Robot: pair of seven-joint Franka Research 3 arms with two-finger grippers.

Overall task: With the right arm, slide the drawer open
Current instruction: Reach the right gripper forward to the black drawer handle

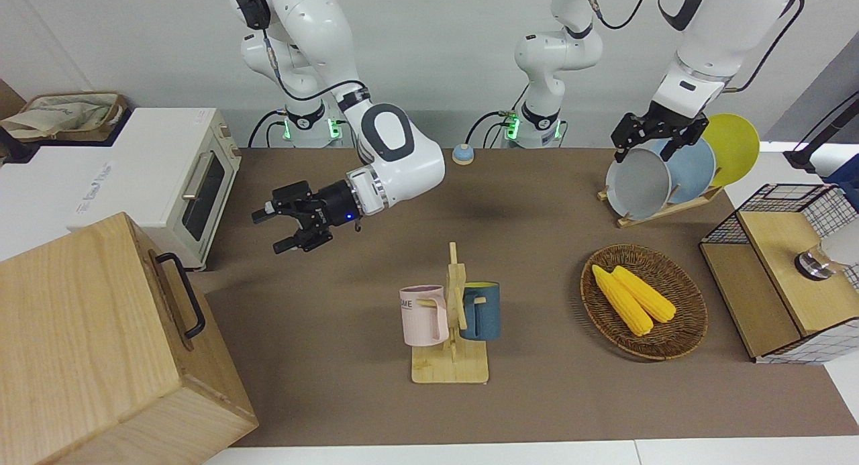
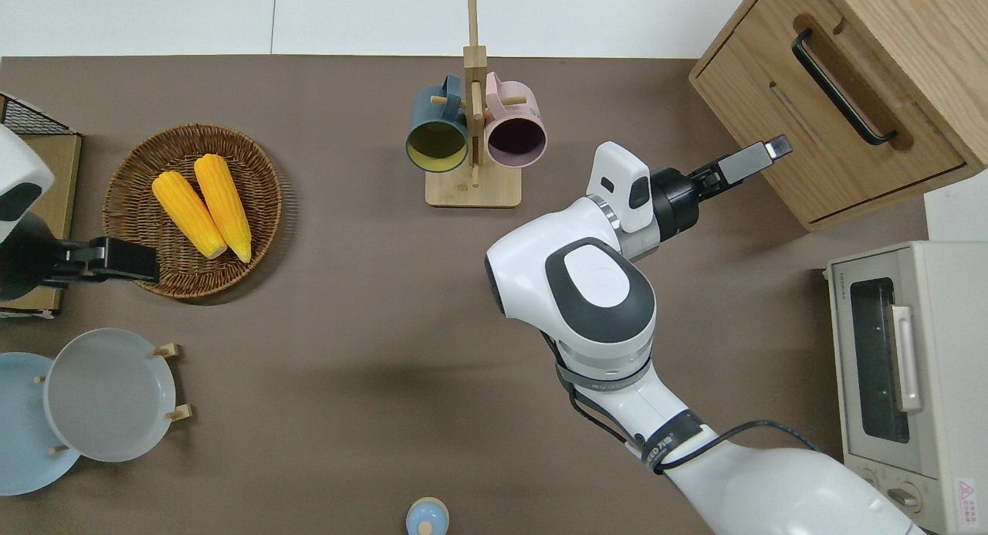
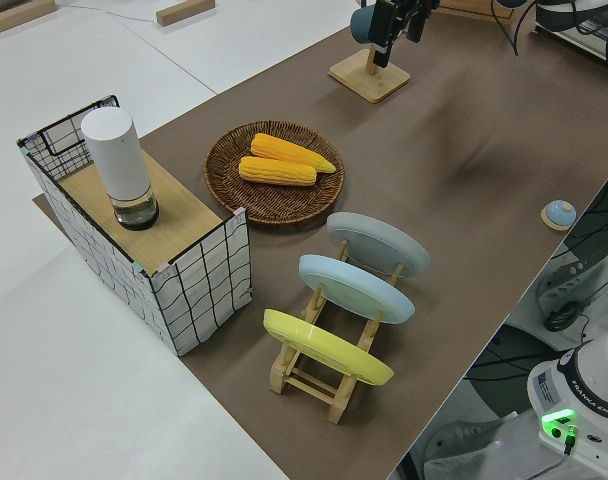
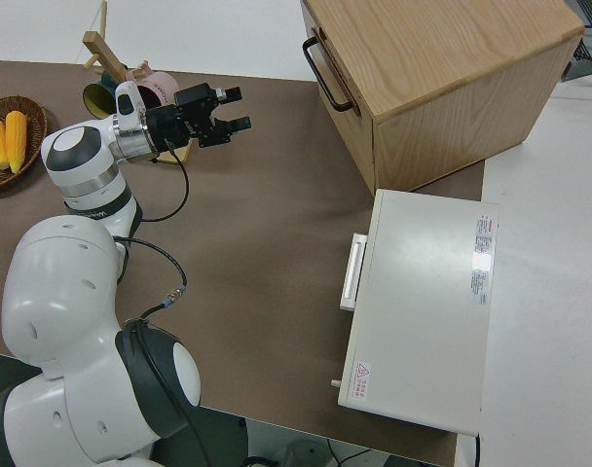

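Over the bare brown mat, just short of the wooden cabinet's lower corner as the overhead view shows it, I have the right gripper [image 1: 276,231] up in the air with its fingers spread apart and nothing between them. I have the wrist turned so the gripper points sideways toward the cabinet rather than down at the table, because the handle I want sits on an upright face and has to be approached head-on.

The right arm [image 2: 602,303] is stretched out low across the table toward its own end, elbow bent, which I judge leaves room to pull back along the drawer's line of travel once I have a hold.

My target, the drawer [image 2: 818,126], sits shut and flush in the light-wood cabinet [image 1: 87,331] at the right arm's end of the table, on the edge away from the robots. Its black loop handle [image 2: 841,87] runs along the drawer front and stands off the wood, so I expect open fingers can close around the bar. The gripper is near the cabinet but still apart from the handle; nothing is touching yet.

Beside the cabinet, nearer to the robots, stands the white toaster oven [image 1: 181,176], and I am keeping the approach clear of it. The mug rack [image 2: 472,133] stands beside the arm's forearm, toward the table's middle. The left arm is parked.
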